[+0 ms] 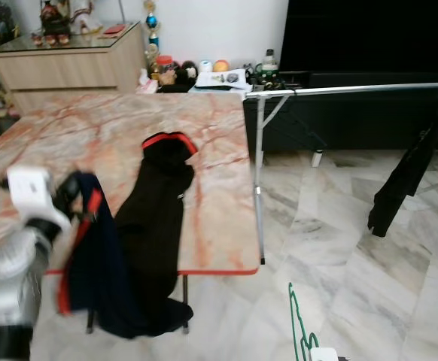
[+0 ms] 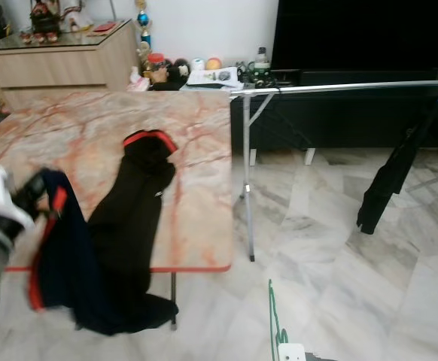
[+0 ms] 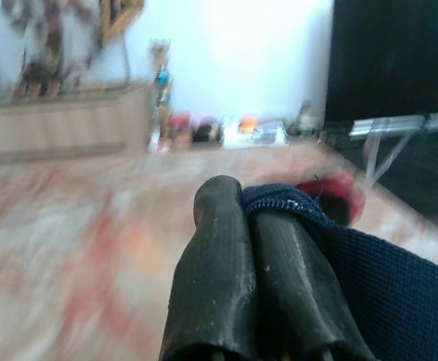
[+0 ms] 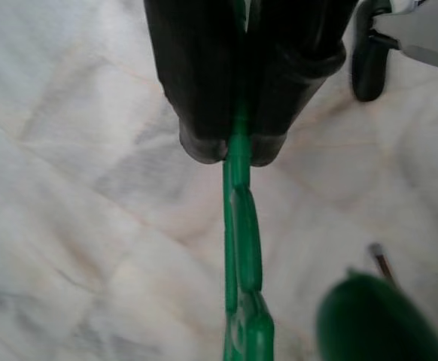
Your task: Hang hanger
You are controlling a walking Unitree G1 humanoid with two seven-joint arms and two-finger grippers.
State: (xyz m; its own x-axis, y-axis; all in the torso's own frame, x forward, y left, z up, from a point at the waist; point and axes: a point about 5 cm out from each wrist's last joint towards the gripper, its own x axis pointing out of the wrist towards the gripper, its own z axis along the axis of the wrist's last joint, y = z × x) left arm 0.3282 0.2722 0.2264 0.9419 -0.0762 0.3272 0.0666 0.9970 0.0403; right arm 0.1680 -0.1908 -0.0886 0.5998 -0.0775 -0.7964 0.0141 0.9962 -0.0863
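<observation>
— Grippers?
— Left gripper (image 3: 253,218) pinches the navy garment (image 1: 91,278) at the table's (image 1: 219,226) eight o'clock edge.
— Hanger?
— Green hanger (image 4: 241,248) sits clamped in the right gripper (image 4: 234,150), five o'clock, over the floor (image 1: 369,286).

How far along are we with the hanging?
Done: one dark garment hangs on the rack. In hand: left end effector pinches the navy garment; right end effector grips the green hanger. Left: hang the navy one.
</observation>
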